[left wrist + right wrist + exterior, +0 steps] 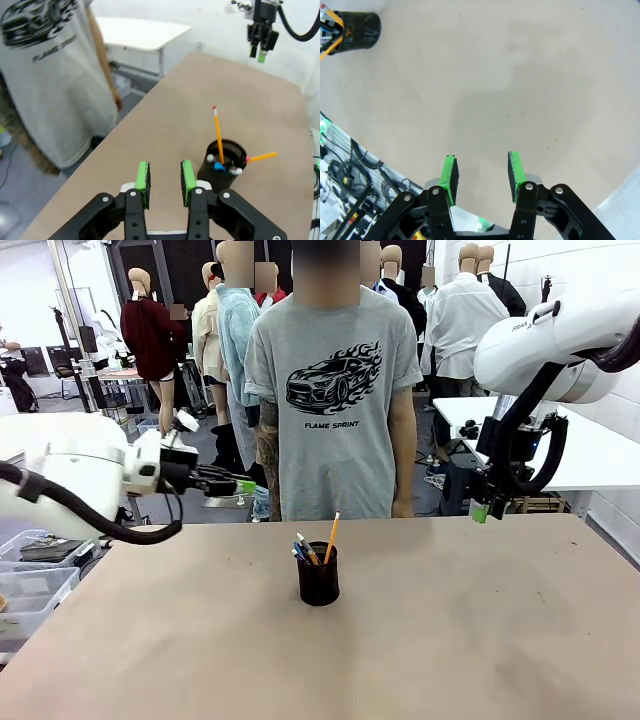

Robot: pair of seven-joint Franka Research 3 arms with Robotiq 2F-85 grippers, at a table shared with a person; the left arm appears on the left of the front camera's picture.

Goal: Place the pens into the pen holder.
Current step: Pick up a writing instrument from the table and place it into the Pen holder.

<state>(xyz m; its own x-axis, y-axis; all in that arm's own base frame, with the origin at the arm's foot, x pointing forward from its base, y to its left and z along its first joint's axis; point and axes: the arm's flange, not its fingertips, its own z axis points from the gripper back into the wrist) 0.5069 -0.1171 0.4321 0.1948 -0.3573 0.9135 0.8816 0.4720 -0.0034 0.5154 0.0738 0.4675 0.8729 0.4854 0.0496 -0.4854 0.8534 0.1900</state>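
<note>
Above table | left gripper (165, 184) jaws parted, empty | right gripper (482, 175) jaws parted, empty

person (332, 390): grey car-print T-shirt, far side | table (450, 630): tan | bins (30, 585): left

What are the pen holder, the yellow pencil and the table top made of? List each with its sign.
Pen holder: matte black, seemingly metal mesh; weave too fine to confirm.
Yellow pencil: probably painted wood, with a red eraser tip.
Table top: smooth matte tan sheet, perhaps laminate or board; no grain visible.
</note>
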